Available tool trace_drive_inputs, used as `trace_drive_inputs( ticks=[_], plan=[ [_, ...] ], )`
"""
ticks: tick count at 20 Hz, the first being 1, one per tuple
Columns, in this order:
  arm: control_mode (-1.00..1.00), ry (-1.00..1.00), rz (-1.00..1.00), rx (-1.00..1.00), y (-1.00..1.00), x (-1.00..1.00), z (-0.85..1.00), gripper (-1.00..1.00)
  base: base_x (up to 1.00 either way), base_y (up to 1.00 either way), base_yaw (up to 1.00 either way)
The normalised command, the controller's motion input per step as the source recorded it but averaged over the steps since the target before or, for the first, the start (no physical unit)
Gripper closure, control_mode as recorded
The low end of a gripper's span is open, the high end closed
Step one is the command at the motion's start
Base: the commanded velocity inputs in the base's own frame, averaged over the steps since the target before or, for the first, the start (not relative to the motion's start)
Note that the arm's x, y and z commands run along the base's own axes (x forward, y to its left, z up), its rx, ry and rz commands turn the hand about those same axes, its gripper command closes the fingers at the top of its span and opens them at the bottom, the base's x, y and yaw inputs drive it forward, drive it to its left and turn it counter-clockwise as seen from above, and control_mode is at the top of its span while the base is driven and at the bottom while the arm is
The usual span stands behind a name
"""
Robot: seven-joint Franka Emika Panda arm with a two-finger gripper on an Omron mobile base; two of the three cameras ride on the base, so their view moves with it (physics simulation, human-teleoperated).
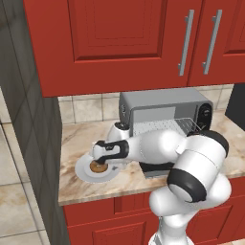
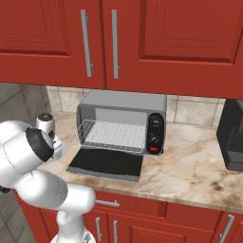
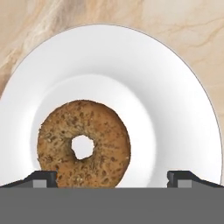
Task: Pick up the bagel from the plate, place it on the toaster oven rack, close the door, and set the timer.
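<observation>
- Left base view: the bagel (image 1: pixel 98 167) was seen lying flat on the plate (image 1: pixel 84 171) at the near left of the counter (image 1: pixel 72 139), left of the toaster oven (image 1: pixel 160 103). The gripper (image 1: pixel 100 161) was held low over it — presumably for a top grasp.
- Right base view: the door (image 2: pixel 105 164) was folded down and the rack (image 2: pixel 114 135) drawn out, ready for loading.
- Hand view: the fingertips (image 3: pixel 40 178) were spread wide, nothing gripped — the bagel lay off-centre between them, toward one tip.
</observation>
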Motion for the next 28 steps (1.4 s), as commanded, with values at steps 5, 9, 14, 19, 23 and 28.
trace_drive_inputs(
  ticks=[5, 9, 14, 19, 23, 28],
  plan=[
    [-1.00, 0.00, -0.03, 0.00, 0.05, 0.06, -0.11, -1.00, 0.00, 0.00, 0.00],
    [-1.00, 0.00, -0.02, 0.00, 0.04, 0.05, -0.07, -1.00, 0.00, 0.00, 0.00],
    [-1.00, 0.00, -0.01, 0.00, 0.01, 0.05, -0.09, -1.00, 0.00, 0.00, 0.00],
    [-1.00, 0.00, 0.00, 0.00, 0.00, 0.05, -0.14, -1.00, 0.00, 0.00, 0.00],
    [-1.00, -0.01, 0.00, 0.04, 0.00, 0.07, -0.15, -1.00, 0.00, 0.00, 0.00],
    [-1.00, 0.00, 0.00, 0.03, 0.00, 0.07, -0.31, -1.00, 0.00, 0.00, 0.00]
  ],
)
